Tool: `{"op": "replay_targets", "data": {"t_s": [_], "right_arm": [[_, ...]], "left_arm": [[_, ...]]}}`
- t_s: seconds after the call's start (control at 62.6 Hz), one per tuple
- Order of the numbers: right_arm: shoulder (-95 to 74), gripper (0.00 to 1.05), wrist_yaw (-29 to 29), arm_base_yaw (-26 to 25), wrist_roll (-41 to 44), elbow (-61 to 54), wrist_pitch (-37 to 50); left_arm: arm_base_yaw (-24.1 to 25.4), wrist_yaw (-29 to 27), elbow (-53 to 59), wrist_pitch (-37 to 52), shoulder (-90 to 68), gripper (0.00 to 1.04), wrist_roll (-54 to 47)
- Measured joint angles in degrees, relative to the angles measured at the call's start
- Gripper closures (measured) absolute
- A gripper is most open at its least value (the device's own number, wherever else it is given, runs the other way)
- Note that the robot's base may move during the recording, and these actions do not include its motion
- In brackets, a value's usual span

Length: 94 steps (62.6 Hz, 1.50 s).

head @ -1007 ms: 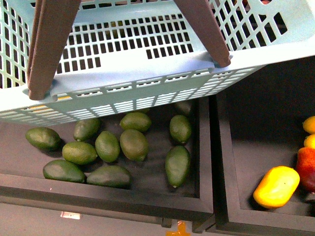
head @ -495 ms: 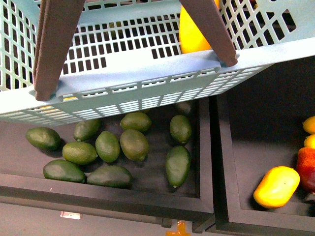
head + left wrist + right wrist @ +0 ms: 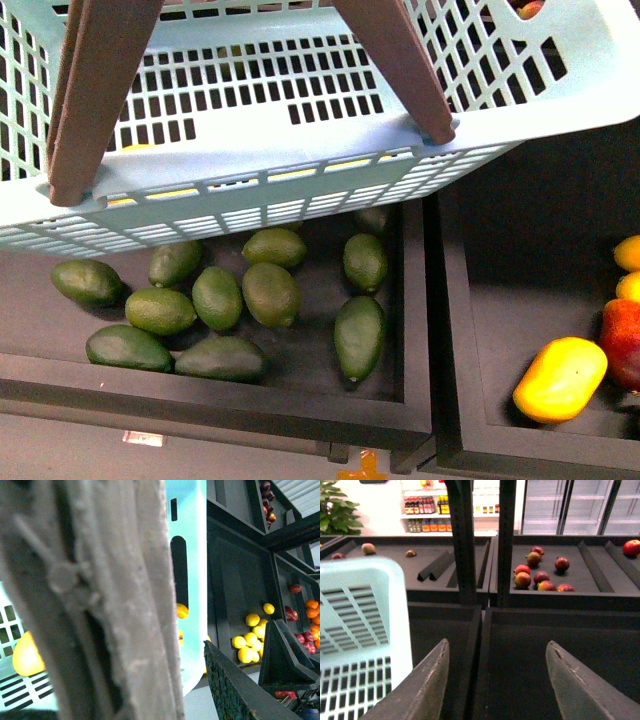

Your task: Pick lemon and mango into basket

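The front camera looks steeply down, close above the basket (image 3: pixel 300 170) and a tray (image 3: pixel 417 330) of green fruit (image 3: pixel 270 295). The left wrist camera sits hard against a brown handle (image 3: pixel 100 600). The right wrist camera faces level toward fridges (image 3: pixel 580 505). All three share the basket.

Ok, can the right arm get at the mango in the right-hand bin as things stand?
Probably yes. The mango lies uncovered near the bin's front, a red fruit beside it; the basket hangs clear of it. The right gripper is open and empty, though the front view doesn't show that arm.
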<state>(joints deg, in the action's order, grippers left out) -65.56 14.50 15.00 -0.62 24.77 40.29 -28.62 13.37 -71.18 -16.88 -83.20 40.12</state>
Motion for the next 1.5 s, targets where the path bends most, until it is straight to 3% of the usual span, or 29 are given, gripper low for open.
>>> {"op": "replay_targets", "data": {"t_s": [0.176, 0.655, 0.703, 0.799, 1.167, 1.502], "right_arm": [[6.2, 1.03, -3.5, -3.6, 0.3, -7.3, 1.0], [21.1, 1.03, -9.6, -9.8, 0.4, -18.3, -2.9], [22.8, 1.03, -13.1, -11.9, 0.5, -19.1, -4.0], [25.9, 1.03, -14.0, -14.5, 0.4, -20.2, -5.8], [34.4, 1.03, -14.4, -14.8, 0.5, -23.8, -9.8], [44.2, 1.03, -14.5, -14.8, 0.4, -23.8, -19.0]], "left_arm": [[-0.2, 0.4, 0.0, 0.0, 0.0, 0.77, 0.2], [-0.2, 0.0, 0.0, 0.0, 0.0, 0.77, 0.2], [-0.2, 0.0, 0.0, 0.0, 0.0, 0.77, 0.2], [-0.2, 0.2, 0.0, 0.0, 0.0, 0.77, 0.2], [-0.2, 0.1, 0.0, 0.0, 0.0, 0.77, 0.2], [-0.2, 0.1, 0.0, 0.0, 0.0, 0.77, 0.2]]}}
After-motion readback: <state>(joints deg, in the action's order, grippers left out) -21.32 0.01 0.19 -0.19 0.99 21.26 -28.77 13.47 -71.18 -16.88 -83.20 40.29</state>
